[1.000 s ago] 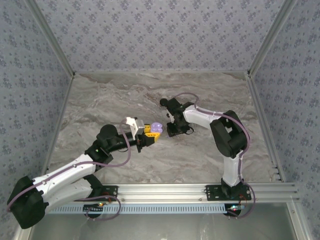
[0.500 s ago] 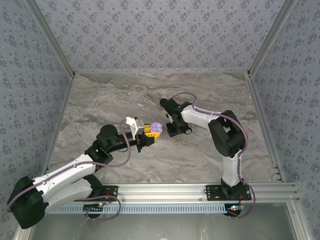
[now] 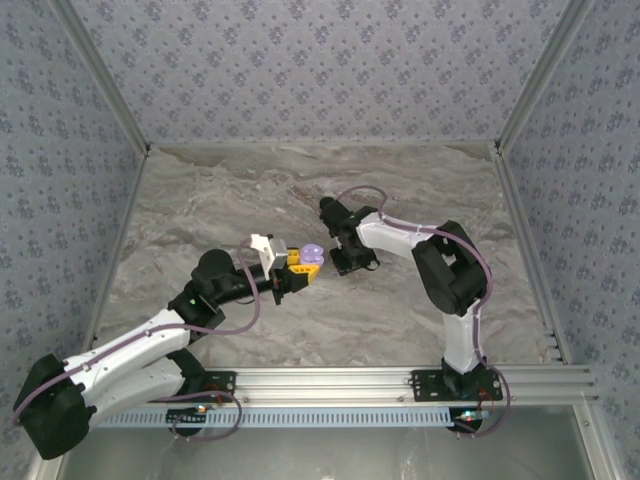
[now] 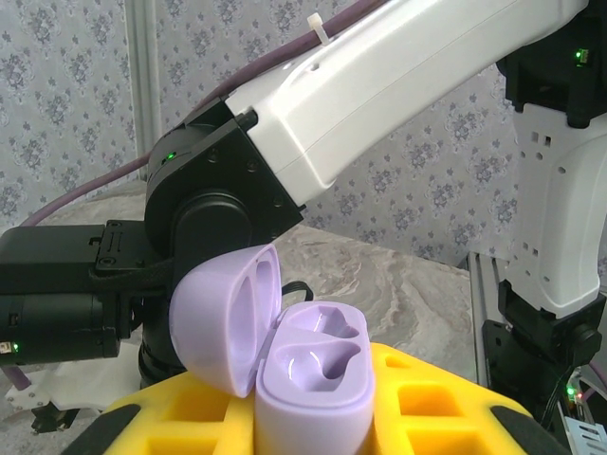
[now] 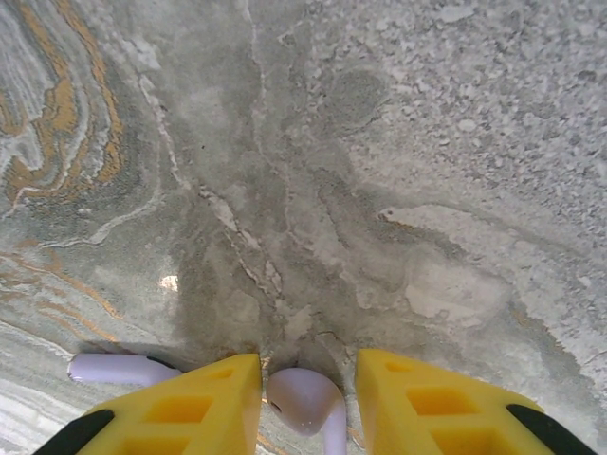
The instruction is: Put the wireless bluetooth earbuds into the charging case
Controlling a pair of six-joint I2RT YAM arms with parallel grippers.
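Item 1: lilac plastic charging case [image 4: 313,379], lid open, clamped in my left gripper [image 3: 300,262].
Item 2: lilac earbud [image 5: 302,400] on the marbled grey tabletop [image 5: 379,142], between my right gripper's [image 5: 308,368] parted jaws; whether they pinch it, I cannot tell.
Item 3: second lilac earbud [image 5: 109,367], lying beside the left finger.

No text, label, brand, number or sign can be read. The pale lilac plastic charging case [image 4: 313,412] has plain surfaces, the white plastic arm shell [image 4: 379,95] is unmarked, and the grey-blue wallpaper [image 3: 320,70] carries a floral print, not lettering.
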